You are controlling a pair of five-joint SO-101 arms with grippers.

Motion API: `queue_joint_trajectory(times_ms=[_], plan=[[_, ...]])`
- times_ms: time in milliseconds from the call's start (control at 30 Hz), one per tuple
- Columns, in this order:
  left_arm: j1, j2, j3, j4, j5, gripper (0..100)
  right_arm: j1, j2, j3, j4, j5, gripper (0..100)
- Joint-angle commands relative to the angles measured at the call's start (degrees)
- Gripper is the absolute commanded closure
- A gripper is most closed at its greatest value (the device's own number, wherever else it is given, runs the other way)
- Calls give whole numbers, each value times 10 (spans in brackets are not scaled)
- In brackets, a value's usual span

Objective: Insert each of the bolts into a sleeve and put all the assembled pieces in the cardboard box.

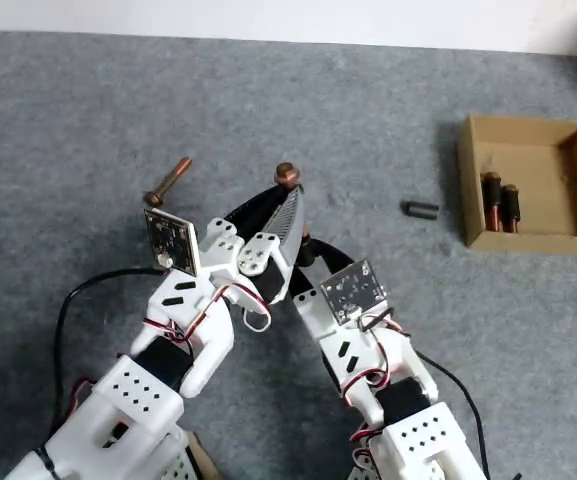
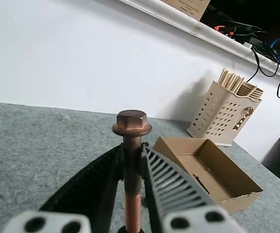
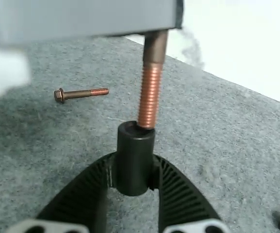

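Right gripper (image 3: 133, 167) clamps a sleeve (image 3: 136, 145); left gripper (image 2: 133, 150) grasps a bolt (image 2: 132, 127) (head up), its tip in the sleeve's mouth. Beyond: spare bolt (image 1: 169, 182), loose sleeve (image 1: 420, 210), box (image 1: 465, 185) holding two assembled pieces (image 1: 500, 203)

Grey felt tabletop (image 1: 88, 110) meets a white wall (image 2: 57, 48), a perforated holder (image 2: 221, 119) beside it

The grey, felt-covered bench (image 1: 88, 110) carries three things: a loose bolt (image 1: 168, 182) lying left of centre, a black sleeve (image 1: 420, 210) right of centre, and a cardboard box (image 1: 465, 180) at the right edge.
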Motion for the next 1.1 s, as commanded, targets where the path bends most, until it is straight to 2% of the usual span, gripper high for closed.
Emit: queue_joint_trajectory(times_ms=[0, 200, 600, 733, 867, 967, 1067], plan=[[11, -15, 0, -11, 1, 995, -4, -15, 72, -25, 4, 993], [12, -15, -12, 43, 2, 995, 23, -15, 72, -25, 3, 993], [14, -15, -14, 69, 1, 994, 33, -15, 72, -26, 3, 993], [51, -15, -16, 119, -2, 994, 40, -16, 72, -26, 3, 993], [69, -15, -15, 120, -57, 993, 46, -16, 72, -26, 3, 993], [65, -15, -15, 120, -64, 992, 46, -16, 72, -26, 3, 993], [65, -15, -15, 121, -62, 925, 46, -16, 72, -26, 3, 993]])
